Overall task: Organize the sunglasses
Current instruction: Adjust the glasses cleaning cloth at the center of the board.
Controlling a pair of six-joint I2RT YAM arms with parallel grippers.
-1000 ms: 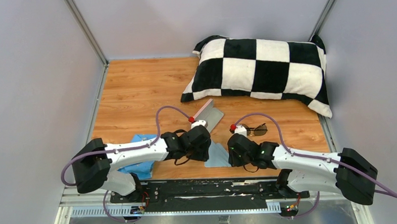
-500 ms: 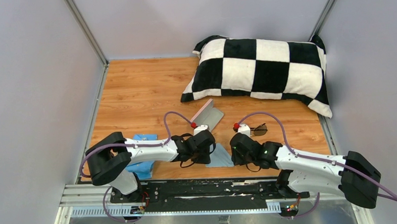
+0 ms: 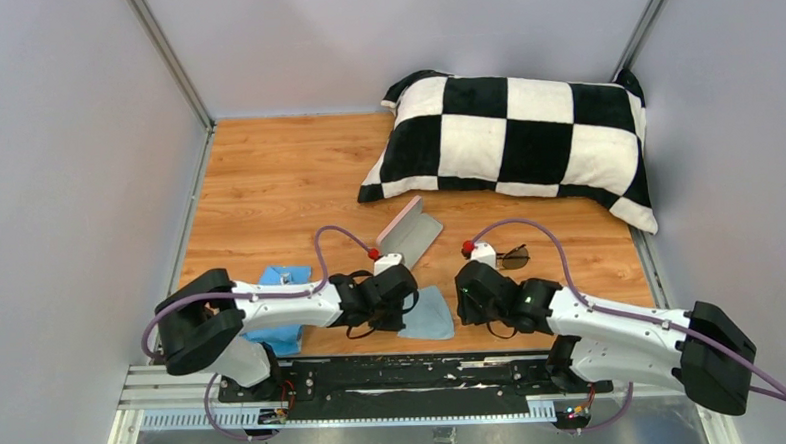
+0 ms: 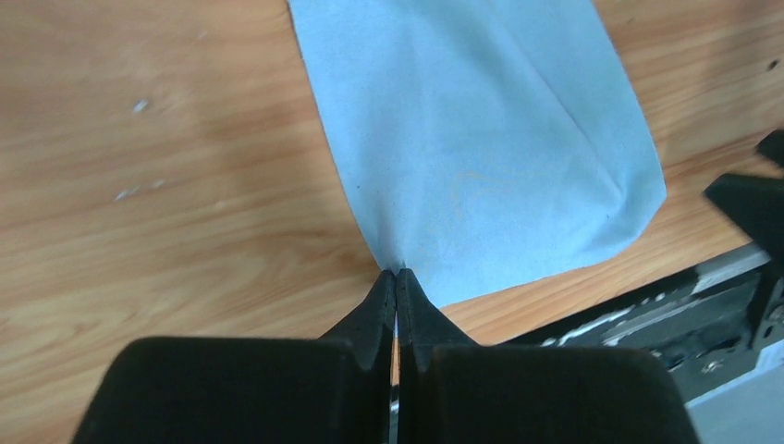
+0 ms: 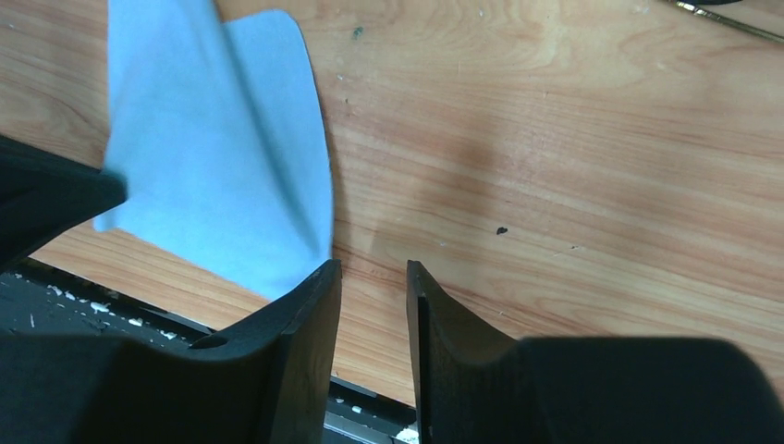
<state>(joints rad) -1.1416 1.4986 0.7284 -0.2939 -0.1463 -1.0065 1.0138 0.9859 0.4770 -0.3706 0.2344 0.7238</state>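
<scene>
The sunglasses (image 3: 512, 258) lie on the wooden table just beyond my right wrist; only a thin temple (image 5: 726, 17) shows in the right wrist view. A light-blue cloth (image 3: 428, 317) lies flat between the two grippers. My left gripper (image 3: 407, 305) is shut on a corner of the cloth (image 4: 481, 139), its tips (image 4: 396, 272) pinching the edge. My right gripper (image 5: 371, 266) is slightly open and empty, with its left finger beside the cloth's (image 5: 213, 157) other end.
The open pink case (image 3: 410, 228) stands just beyond the left gripper. A checkered pillow (image 3: 516, 142) lies at the back right. A second blue fabric piece (image 3: 281, 309) lies under the left arm. The black base rail (image 3: 406, 372) runs along the near edge.
My left gripper has come down a little and closed on the cloth's corner. The cloth now lies flatter and more exposed. My right gripper has barely moved.
</scene>
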